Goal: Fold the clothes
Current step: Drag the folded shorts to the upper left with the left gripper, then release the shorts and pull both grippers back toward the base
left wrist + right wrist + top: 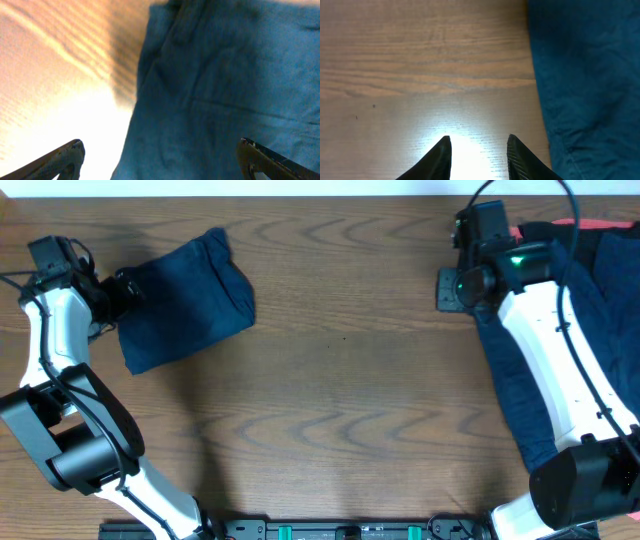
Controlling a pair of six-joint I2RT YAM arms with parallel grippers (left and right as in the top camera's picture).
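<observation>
A folded navy garment (185, 298) lies on the wooden table at the far left; it fills much of the left wrist view (220, 90). My left gripper (122, 290) is open at its left edge, its fingers (160, 150) wide apart with nothing between them. A pile of navy clothes (610, 310) lies at the right under my right arm, with a coral-red piece (600, 223) at the back. My right gripper (450, 288) is open and empty over bare wood (479, 142), just left of the navy cloth edge (585, 85).
The wooden table (340, 400) stretches between the two garments. The right arm's white links (560, 370) lie over the pile. The left arm's base (232, 529) stands at the front left.
</observation>
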